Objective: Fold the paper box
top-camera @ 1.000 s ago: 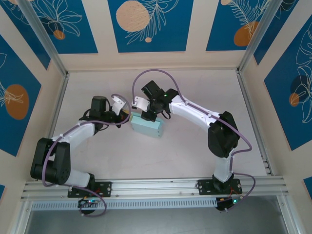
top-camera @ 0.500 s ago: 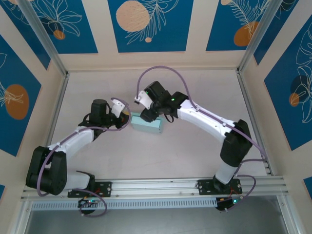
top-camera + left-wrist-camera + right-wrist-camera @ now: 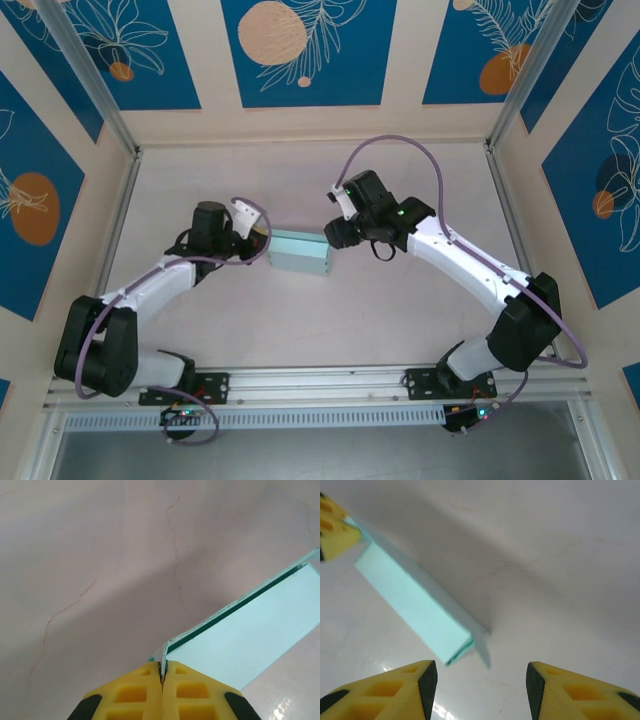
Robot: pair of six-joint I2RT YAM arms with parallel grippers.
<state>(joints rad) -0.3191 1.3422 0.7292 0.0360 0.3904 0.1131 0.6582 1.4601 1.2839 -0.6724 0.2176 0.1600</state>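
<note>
So the left gripper (image 3: 162,666) has its jaws clamped on the paper box (image 3: 298,252). Right gripper (image 3: 481,674) sits beside the box's opposite end, jaws apart.

Box: pale light-blue thin-card paper box (image 3: 298,252), plain, with darker teal along one open edge.
Counter: pale pinkish-beige counter (image 3: 400,330), faint reddish hairline veins.
Pincers: left pincer (image 3: 162,666) and right pincer (image 3: 481,672), yellow fingers with black trim.
Walls: cream wall panels (image 3: 405,60), deep blue patches, white leaf outlines, orange discs.
</note>
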